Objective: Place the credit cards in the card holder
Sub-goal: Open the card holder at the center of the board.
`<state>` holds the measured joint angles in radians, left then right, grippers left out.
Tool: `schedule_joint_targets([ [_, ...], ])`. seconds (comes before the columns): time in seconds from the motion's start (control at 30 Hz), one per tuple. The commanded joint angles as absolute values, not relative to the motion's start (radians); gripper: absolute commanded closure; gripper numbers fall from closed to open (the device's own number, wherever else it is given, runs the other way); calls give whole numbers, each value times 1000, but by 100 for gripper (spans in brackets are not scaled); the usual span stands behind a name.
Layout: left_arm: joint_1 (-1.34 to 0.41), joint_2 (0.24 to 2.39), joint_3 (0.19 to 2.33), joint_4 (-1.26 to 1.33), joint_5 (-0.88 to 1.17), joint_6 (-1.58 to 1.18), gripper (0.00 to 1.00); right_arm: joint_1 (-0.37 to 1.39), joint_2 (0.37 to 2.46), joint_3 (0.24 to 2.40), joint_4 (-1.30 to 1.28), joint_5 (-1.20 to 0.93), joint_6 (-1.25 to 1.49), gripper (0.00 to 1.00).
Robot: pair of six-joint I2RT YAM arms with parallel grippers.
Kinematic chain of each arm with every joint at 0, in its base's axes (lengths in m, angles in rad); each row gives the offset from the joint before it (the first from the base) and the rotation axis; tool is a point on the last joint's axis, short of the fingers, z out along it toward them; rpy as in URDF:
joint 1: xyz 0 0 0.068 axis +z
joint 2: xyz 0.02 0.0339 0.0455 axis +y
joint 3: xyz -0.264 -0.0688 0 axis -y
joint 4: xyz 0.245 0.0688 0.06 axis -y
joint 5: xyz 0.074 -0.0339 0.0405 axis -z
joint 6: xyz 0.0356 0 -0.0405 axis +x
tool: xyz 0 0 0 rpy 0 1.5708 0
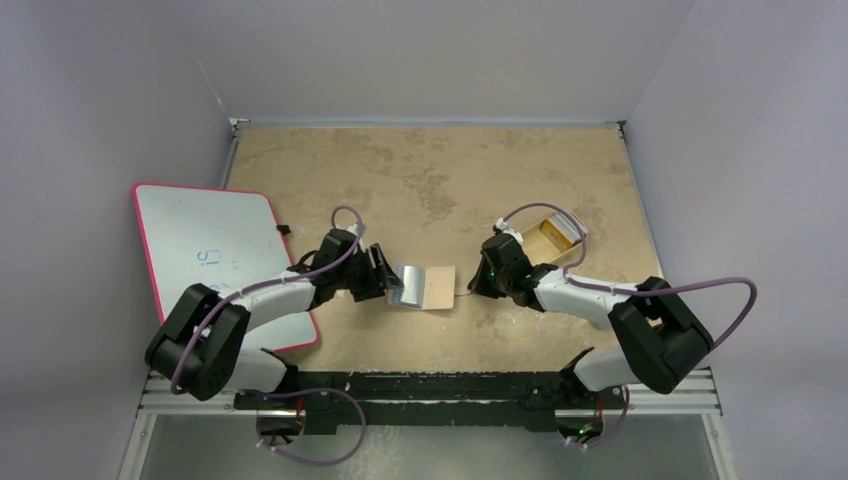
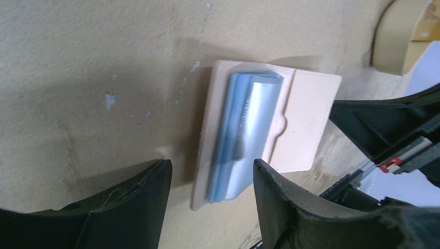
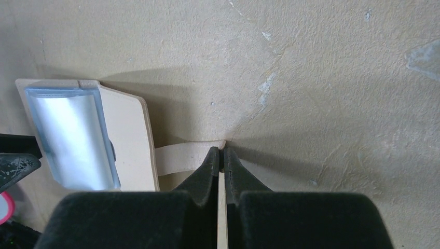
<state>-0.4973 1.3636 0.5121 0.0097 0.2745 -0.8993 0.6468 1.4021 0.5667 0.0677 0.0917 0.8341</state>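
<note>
The tan-beige fold-over card holder [image 1: 425, 287] lies open near the tabletop's [image 1: 400, 170] middle, its glossy light-blue lining facing up. My right wrist view shows the right gripper [image 3: 222, 155] pinched shut on the holder's flat strap [image 3: 179, 159]. The left gripper [image 2: 210, 176] stands wide, straddling the holder's left edge. Gold credit cards [image 1: 550, 238] sit in a rounded tan tray [image 1: 572, 226] toward the right edge. The mottled surface beyond lies bare.

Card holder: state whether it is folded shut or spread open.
Spread open. The card holder lies on the table, light-blue lining facing up, its strap stretched out to the right gripper, shut on its end.
</note>
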Motion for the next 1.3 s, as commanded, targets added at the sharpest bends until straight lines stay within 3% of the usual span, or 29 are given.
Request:
schedule_joint_targets([
  [0.0,-500,1349,476,229,344,-961,44,644,1402,577,84,110,835,100],
  [0.4,-500,1395,480,346,405,-983,73,643,1391,582,74,104,838,100],
  [0.5,-500,1405,482,366,428,-995,86,644,1383,588,70,93,827,100],
  [0.6,-501,1394,483,359,434,-1002,100,643,1351,617,27,69,812,89],
  [0.8,-512,1319,512,267,414,-987,100,646,1205,720,-103,84,802,60],
  [0.93,-553,1281,559,126,300,-921,100,687,1182,731,-34,34,842,50],
  [1.17,-624,1229,540,129,214,-942,100,764,1356,808,69,-22,880,31],
  [1.27,-635,1229,544,127,205,-940,100,773,1405,835,78,-25,881,29],
])
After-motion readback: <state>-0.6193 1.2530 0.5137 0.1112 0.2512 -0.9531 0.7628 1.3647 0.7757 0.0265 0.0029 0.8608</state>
